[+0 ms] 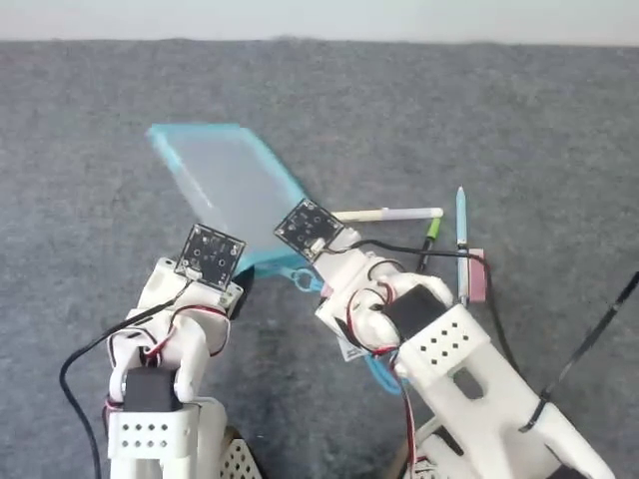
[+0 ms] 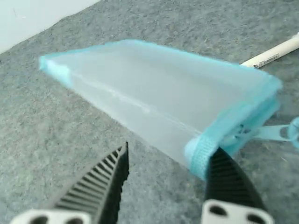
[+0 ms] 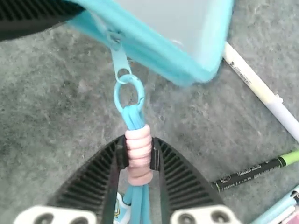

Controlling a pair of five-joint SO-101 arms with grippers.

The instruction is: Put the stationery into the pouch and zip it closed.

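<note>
The translucent pouch (image 1: 230,185) with teal trim has its near end raised off the grey cloth. My left gripper (image 2: 169,154) stands open at its near end, one finger (image 2: 229,179) beside the teal corner tab (image 2: 202,156). My right gripper (image 3: 139,142) is shut on the pink bead (image 3: 138,156) of the teal zipper cord, which hangs from a ring (image 3: 128,93) on the zipper pull (image 3: 119,58). In the high view the right gripper (image 1: 312,277) sits at the pouch's near right corner. A white pen (image 1: 389,214), a green-black pen (image 1: 429,239), a light blue pen (image 1: 461,235) and a pink eraser (image 1: 476,274) lie on the cloth to the right.
Grey carpet-like cloth (image 1: 90,150) covers the table up to a pale wall at the back. Black cables (image 1: 589,334) trail from the right arm over the pens' area. Open cloth lies left of and behind the pouch.
</note>
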